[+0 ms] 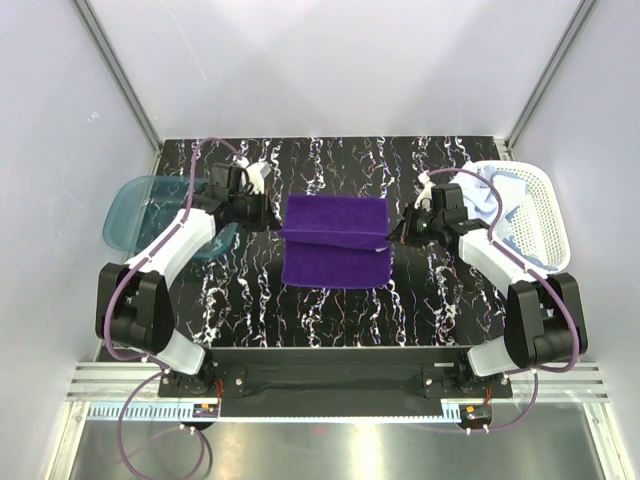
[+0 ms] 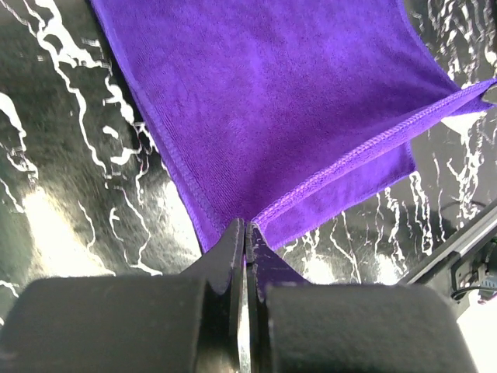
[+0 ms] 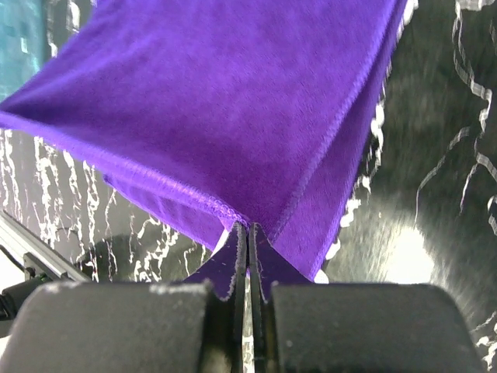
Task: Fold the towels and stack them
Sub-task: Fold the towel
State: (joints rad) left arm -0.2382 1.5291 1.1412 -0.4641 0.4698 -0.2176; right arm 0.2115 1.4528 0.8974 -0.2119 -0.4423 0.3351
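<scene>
The deep purple towel is in the middle of the black marbled table, its far part lifted and stretched between my two grippers above its near part. My left gripper is shut on the towel's left corner. My right gripper is shut on its right corner. The purple cloth fills about half of the left wrist view and of the right wrist view. A light blue towel and white cloth lie bunched in the mesh basket.
A white plastic mesh basket stands at the right edge of the table. A translucent teal tray stands at the left edge, beside my left arm. Grey walls enclose the table on three sides.
</scene>
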